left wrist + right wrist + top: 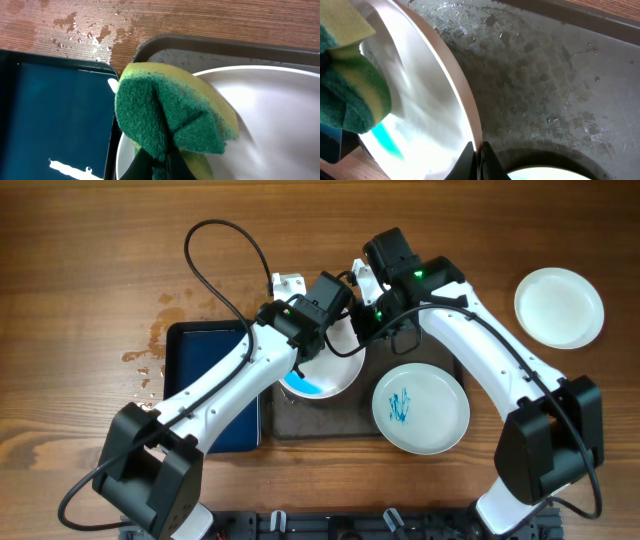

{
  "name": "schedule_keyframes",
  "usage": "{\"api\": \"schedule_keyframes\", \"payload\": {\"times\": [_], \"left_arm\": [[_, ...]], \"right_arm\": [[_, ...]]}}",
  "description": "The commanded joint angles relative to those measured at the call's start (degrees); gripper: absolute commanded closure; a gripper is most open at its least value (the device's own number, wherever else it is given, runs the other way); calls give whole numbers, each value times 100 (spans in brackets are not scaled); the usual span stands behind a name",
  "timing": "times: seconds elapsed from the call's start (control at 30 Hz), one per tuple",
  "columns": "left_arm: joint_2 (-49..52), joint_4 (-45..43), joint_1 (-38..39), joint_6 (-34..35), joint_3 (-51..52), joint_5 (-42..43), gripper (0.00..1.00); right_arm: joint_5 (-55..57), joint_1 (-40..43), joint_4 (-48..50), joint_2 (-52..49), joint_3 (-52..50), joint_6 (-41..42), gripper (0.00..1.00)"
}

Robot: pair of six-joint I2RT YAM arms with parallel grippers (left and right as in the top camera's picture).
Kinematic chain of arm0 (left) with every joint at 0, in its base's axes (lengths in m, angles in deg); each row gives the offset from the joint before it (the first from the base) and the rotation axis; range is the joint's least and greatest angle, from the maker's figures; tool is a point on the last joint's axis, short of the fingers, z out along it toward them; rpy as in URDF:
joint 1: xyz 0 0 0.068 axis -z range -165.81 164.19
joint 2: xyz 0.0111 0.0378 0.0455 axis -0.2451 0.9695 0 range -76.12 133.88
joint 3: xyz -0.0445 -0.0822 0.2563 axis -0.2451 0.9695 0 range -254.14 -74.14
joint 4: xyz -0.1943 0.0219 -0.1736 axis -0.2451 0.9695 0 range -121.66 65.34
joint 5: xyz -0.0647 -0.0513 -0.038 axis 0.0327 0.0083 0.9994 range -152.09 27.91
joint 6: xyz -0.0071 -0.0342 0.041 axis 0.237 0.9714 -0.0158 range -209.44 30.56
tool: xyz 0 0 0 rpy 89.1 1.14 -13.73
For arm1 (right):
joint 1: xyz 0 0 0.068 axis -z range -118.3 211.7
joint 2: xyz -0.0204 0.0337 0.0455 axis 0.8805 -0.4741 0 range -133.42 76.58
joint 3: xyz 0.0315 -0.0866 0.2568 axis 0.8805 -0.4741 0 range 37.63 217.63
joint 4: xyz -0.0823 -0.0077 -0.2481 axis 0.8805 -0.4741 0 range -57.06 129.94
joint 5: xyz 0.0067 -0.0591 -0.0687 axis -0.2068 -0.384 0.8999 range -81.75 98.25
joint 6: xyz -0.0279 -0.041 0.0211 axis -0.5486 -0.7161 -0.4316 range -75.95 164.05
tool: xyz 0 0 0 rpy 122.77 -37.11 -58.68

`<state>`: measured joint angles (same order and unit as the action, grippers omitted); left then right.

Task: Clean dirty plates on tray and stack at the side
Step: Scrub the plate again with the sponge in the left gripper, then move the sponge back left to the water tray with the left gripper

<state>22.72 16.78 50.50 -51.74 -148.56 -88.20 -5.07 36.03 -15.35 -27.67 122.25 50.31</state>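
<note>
A white plate [325, 375] with a blue smear [303, 386] lies at the left end of the dark tray [320, 426]. My right gripper [478, 156] is shut on its rim, and the plate [420, 95] leans up off the tray floor [545, 75]. My left gripper [161, 166] is shut on a folded green and yellow sponge [170, 112], which presses on the plate's face [270, 125]. A second plate [421, 408] with blue scribble lies on the tray's right end. A clean third plate [559, 307] rests on the table at the right.
A smaller dark blue tray [205, 375] lies left of the dark tray, touching it, with water drops [150, 350] on the wood beside it. A black cable [215, 255] loops over the table behind the left arm. The dark tray's floor is wet.
</note>
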Motion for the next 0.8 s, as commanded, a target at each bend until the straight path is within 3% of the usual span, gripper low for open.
{"api": "schedule_keyframes", "payload": {"times": [0.0, 0.43, 0.6, 0.77], "left_arm": [[-17, 26, -4, 72, 31, -299, 96], [-1648, 800, -216, 238, -260, -442, 96], [-1849, 1390, -702, 546, -260, -424, 96], [-1851, 1906, -1355, 542, -260, -153, 96]], "right_arm": [[-177, 20, -2, 140, 142, -48, 96], [-177, 57, 44, 140, 142, -70, 96], [-120, 57, 94, 140, 142, -76, 96], [748, 57, 83, 140, 243, -192, 96]]}}
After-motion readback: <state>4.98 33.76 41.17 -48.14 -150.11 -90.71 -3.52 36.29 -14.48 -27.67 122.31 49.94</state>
